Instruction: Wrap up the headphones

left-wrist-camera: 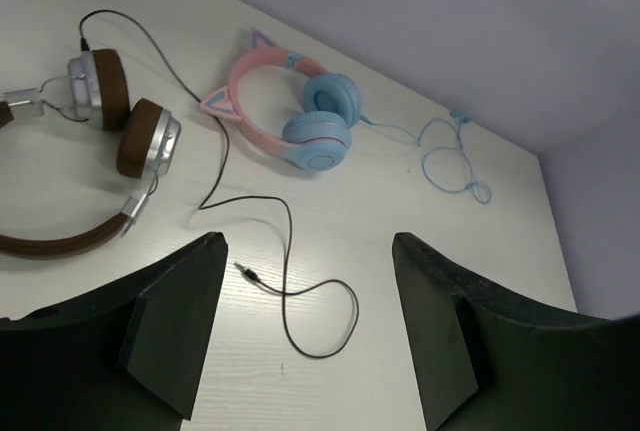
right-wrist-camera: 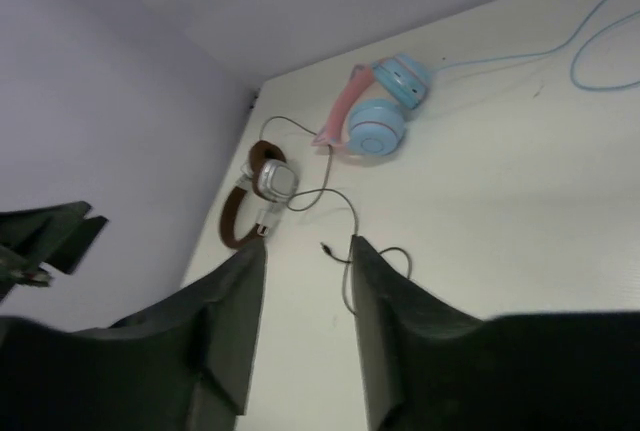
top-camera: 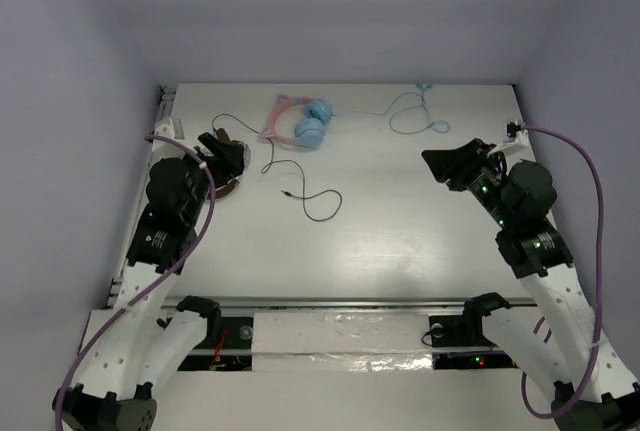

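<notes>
At the far left of the white counter (top-camera: 400, 231), the headphones (left-wrist-camera: 100, 141) lie flat, with the dark brown headband curving toward the near edge. The two silver-grey ear cups, with brown cushions, sit close beside each other. In the overhead view the left arm hides most of them, and only brown slivers show around it.

Their thin black cable (left-wrist-camera: 286, 293) leaves the farther ear cup, arcs away, then wanders loosely toward the middle of the counter. It ends in a slack loop, with its small plug (left-wrist-camera: 247, 272) lying free on the surface. None of the cable is wound around the headband.

Just beyond the cable, near the back wall, rest the pink-and-blue cat-ear headphones (top-camera: 300, 123). They lie close to the brown pair, and where the black cable runs past their pink band contact cannot be judged. Their light blue cable (top-camera: 410, 111) trails off to the right in open curls along the far edge.

The left claw (top-camera: 222, 156) hangs over the brown headphones with its dark fingers (left-wrist-camera: 180, 321) spread apart and nothing between them. The right claw (top-camera: 445, 163) is well apart from both pairs, over the right side of the counter and pointing left toward them. Its fingers (right-wrist-camera: 230, 331) are also parted and hold nothing.
</notes>
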You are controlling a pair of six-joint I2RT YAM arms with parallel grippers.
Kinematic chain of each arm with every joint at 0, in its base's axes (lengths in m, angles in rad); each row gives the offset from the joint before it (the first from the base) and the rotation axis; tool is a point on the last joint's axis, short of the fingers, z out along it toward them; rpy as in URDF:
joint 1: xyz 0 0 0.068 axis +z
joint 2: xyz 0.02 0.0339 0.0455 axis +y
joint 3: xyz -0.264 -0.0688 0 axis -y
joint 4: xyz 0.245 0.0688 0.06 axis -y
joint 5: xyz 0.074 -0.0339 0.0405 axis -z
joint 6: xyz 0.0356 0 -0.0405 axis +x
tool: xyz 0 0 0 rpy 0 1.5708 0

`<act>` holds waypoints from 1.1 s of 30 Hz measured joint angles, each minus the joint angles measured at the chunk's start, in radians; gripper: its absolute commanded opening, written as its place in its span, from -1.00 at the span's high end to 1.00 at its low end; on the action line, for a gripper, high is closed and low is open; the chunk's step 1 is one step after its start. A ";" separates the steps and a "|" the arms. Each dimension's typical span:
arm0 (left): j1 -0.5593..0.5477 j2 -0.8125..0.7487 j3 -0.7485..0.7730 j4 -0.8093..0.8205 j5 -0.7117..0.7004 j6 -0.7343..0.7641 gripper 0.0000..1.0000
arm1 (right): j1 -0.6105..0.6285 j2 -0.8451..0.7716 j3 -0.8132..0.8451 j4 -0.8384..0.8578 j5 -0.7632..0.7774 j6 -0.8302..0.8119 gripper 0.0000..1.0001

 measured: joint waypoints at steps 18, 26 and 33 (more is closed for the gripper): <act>0.180 0.305 0.012 -0.154 -0.263 -0.149 0.34 | 0.037 0.082 -0.082 0.096 -0.082 0.027 1.00; 0.244 0.401 -0.010 -0.132 -0.283 -0.186 -0.07 | 0.063 0.088 -0.117 0.128 -0.091 0.025 0.57; 0.246 0.579 -0.029 -0.085 -0.305 -0.255 -0.08 | 0.083 0.101 -0.117 0.148 -0.108 0.017 0.37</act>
